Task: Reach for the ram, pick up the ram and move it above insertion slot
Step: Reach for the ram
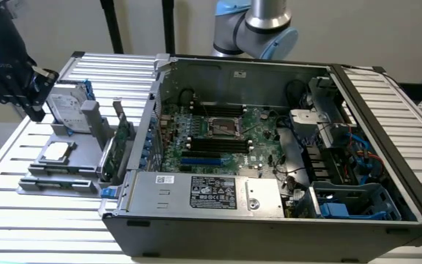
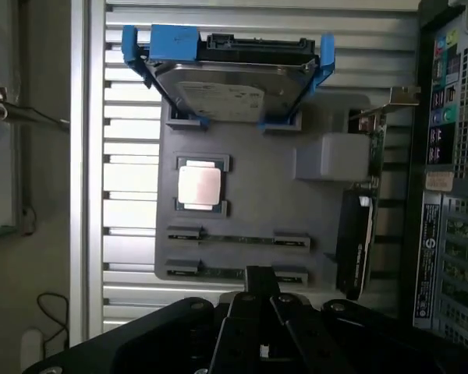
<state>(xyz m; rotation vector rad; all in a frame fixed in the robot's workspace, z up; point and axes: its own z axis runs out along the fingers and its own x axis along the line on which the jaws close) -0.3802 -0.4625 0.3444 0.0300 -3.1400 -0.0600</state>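
Note:
Two ram sticks (image 2: 235,240) lie edge-up in holders of the grey fixture tray (image 2: 242,195); the second stick (image 2: 218,273) is the nearer one to my gripper (image 2: 261,274). My gripper hovers above that end of the tray with its fingers together and nothing in them. In the exterior view the gripper (image 1: 35,114) hangs at the far left, above the tray (image 1: 86,146), and the ram (image 1: 59,169) rests near the tray's front. The black insertion slots (image 1: 218,144) sit on the motherboard inside the open case.
The tray also carries a silver-and-blue hard drive (image 2: 230,86), a CPU chip (image 2: 199,185) and an upright green expansion card (image 1: 116,151). The open computer case (image 1: 270,220) stands on the exterior view's right of the tray, its wall rising between tray and motherboard.

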